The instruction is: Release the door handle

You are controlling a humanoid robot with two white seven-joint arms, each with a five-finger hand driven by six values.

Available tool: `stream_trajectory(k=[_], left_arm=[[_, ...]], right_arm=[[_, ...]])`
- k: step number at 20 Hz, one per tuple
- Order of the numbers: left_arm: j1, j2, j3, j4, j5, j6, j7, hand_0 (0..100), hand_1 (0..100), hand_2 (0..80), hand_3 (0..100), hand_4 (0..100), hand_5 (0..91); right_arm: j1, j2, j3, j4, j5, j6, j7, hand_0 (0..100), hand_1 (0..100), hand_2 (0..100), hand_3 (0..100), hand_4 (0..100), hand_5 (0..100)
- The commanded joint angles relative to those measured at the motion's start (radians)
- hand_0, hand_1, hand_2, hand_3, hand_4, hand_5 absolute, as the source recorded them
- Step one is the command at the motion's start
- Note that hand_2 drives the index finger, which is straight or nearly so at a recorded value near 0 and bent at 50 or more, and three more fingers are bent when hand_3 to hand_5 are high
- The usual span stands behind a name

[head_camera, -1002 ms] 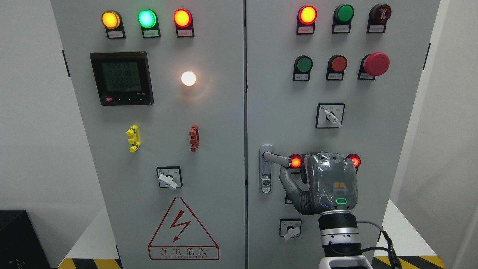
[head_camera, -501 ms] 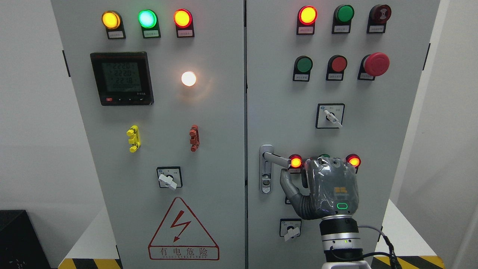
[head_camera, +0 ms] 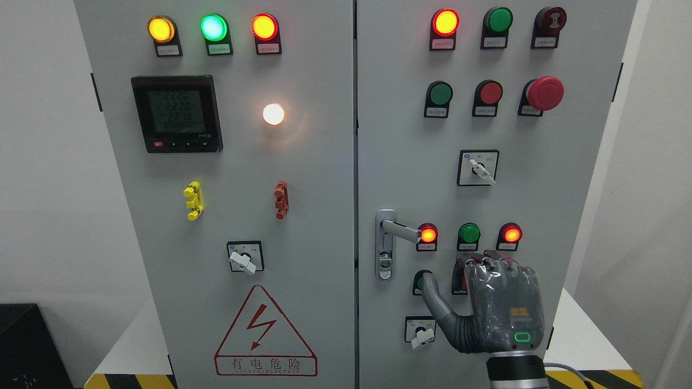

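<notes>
1. Hanging low before the right-hand cabinet door, the right hand has its back to the camera and holds nothing; its thumb points up-left and its fingers are loose.
2. Door handle: silver lever sticking out to the right from its lock plate near the door's left edge, well clear of the hand, above and left of it.
3. Red lamp lit at the lever's tip; green lamp and another red lamp in the same row.
</notes>
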Motion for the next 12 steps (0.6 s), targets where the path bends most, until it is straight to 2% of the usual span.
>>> stream_trajectory(k=[1, 3, 5, 6, 7, 8, 12], left_arm=[[0.0, 0.0, -0.021, -0.02, 0.0, 0.0, 0.0, 0, 0, 2.3, 10, 1, 0.0], [0.0, 0.0, -0.021, -0.02, 0.0, 0.0, 0.0, 0, 0, 2.3, 10, 1, 0.0], [0.0, 0.0, -0.021, -0.02, 0.0, 0.0, 0.0, 0, 0, 2.3, 10, 1, 0.0], [0.0, 0.0, -0.021, -0.02, 0.0, 0.0, 0.0, 0, 0, 2.3, 10, 1, 0.0], [0.0, 0.0, -0.021, -0.02, 0.0, 0.0, 0.0, 0, 0, 2.3, 10, 1, 0.0], [0.0, 0.0, -0.021, -0.02, 0.0, 0.0, 0.0, 0, 0, 2.3, 10, 1, 0.0], [0.0, 0.0, -0.021, -0.02, 0.0, 0.0, 0.0, 0, 0, 2.3, 10, 1, 0.0]], right_arm=[[0.098, -0.091, -0.105, -0.137, -0.065, -0.05, -0.052, 43, 23, 26, 41, 36, 32], [0.099, -0.09, -0.145, -0.137, -0.1, -0.078, -0.054, 42, 22, 21, 32, 28, 24], [0.098, -0.09, -0.151, -0.137, -0.138, -0.078, -0.054, 41, 22, 8, 15, 15, 10], [0.098, -0.091, -0.15, -0.137, -0.142, -0.08, -0.054, 41, 22, 7, 14, 14, 9], [0.098, -0.091, -0.148, -0.137, -0.142, -0.08, -0.055, 41, 20, 1, 6, 7, 1], [0.099, -0.091, -0.148, -0.137, -0.142, -0.083, -0.055, 41, 19, 0, 0, 0, 0], [0.102, -0.088, -0.153, -0.135, -0.148, -0.118, -0.057, 39, 18, 0, 0, 0, 0]])
